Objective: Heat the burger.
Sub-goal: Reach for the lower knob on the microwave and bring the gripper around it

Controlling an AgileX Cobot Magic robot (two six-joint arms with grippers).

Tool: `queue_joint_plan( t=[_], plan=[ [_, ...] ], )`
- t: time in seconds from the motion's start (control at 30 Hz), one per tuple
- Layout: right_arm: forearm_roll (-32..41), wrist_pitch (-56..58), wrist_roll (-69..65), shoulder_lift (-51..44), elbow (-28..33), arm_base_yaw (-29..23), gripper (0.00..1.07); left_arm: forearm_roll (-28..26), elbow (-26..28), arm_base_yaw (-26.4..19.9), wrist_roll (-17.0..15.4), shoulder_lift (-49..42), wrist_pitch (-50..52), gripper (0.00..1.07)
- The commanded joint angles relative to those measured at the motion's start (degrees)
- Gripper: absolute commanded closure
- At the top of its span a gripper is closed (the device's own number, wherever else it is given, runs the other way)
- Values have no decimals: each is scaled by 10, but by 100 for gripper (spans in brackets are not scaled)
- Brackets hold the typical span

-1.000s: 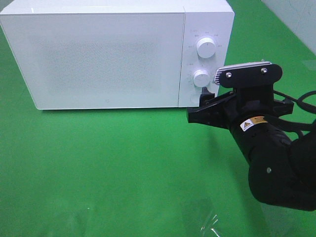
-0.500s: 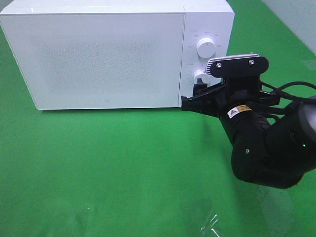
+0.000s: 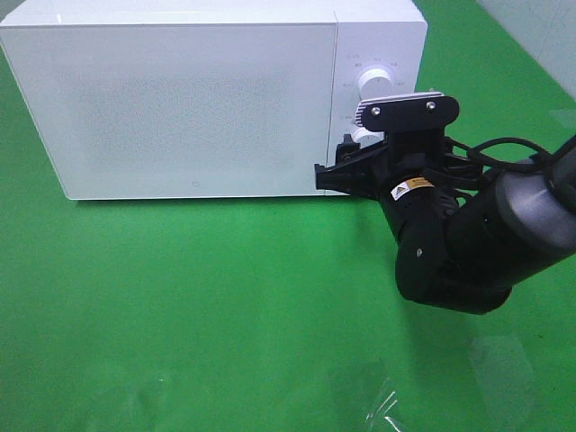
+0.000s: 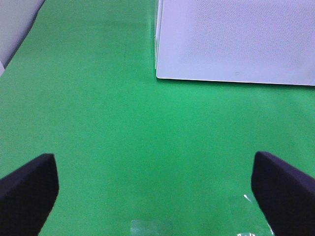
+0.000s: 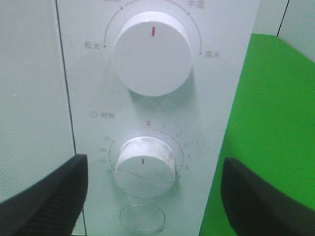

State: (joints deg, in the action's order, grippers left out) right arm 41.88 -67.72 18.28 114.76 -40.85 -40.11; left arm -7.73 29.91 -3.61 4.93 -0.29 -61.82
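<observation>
Right pincer (image 5: 153, 191) agape before microwave (image 3: 189, 108) timer knob (image 5: 145, 167); left pincer (image 4: 157, 194) agape over green mat (image 3: 180, 306).

Glossy black right arm (image 3: 468, 243) with black fingers (image 5: 44, 196), warning sticker (image 3: 408, 188), silver screws (image 3: 375, 111), cables (image 3: 490, 144).

Place: I read this as a robot test lab set up with one kitchen appliance, rather than a home kitchen.
Surface: the desk (image 3: 180, 315) I work over is covered in a plain bright green sheet.
Appliance: a white microwave (image 3: 198, 99) stands on it with the door shut. Its upper dial (image 5: 152, 54) and lower timer dial (image 5: 146, 167) are labelled in Chinese characters.
Machinery: my black right arm (image 3: 468, 243) carries a yellow warning sticker (image 3: 409, 187) and trails loose black cables (image 3: 486, 144).
Surroundings: a pale panel (image 3: 540, 36) borders the green at the far right.
</observation>
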Motion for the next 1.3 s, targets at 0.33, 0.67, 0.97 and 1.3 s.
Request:
queue_joint_plan(
  t=[0.33, 0.67, 0.97, 1.3],
  plan=[
    [-22, 14, -2, 26, -40, 22, 33, -1, -2, 0, 1, -9, 5, 7],
    [-22, 22, -2, 56, -73, 28, 33, -1, -2, 0, 1, -9, 5, 7],
    [-29, 23, -3, 65, -91, 36, 33, -1, -2, 0, 1, -9, 5, 7],
    [-35, 19, 0, 61, -89, 34, 39, -1, -2, 0, 1, -9, 5, 7]
  ],
)
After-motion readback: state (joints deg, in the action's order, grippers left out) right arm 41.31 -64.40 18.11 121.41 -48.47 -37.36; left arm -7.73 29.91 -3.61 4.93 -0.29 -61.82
